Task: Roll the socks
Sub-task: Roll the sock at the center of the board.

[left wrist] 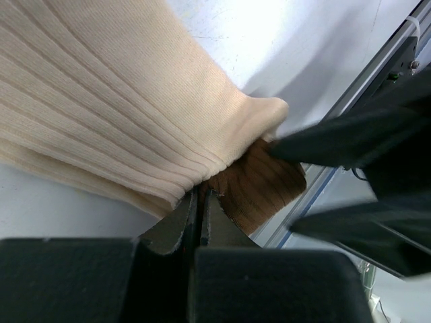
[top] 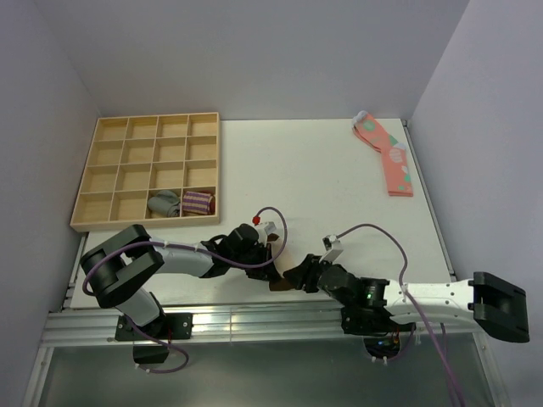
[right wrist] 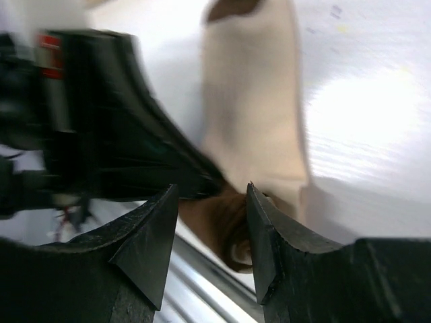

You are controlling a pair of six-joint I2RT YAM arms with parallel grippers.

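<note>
The beige ribbed socks [left wrist: 121, 87] lie at the table's near edge, with a dark brown cuff [left wrist: 259, 185] at their end. My left gripper [left wrist: 200, 196] is shut on the socks where beige meets brown. In the right wrist view the beige socks [right wrist: 252, 114] run away from me. My right gripper [right wrist: 209, 192] is open, its jaws on either side of the brown cuff [right wrist: 219, 219]. In the top view both grippers, left [top: 268, 253] and right [top: 290, 276], meet near the front edge and hide most of the socks.
A wooden compartment tray [top: 114, 174] stands at the back left, holding a grey rolled sock [top: 164, 203] and a purple-striped one [top: 197, 202]. Pink socks [top: 389, 157] lie at the back right. The metal front rail [top: 254, 318] runs just below the grippers.
</note>
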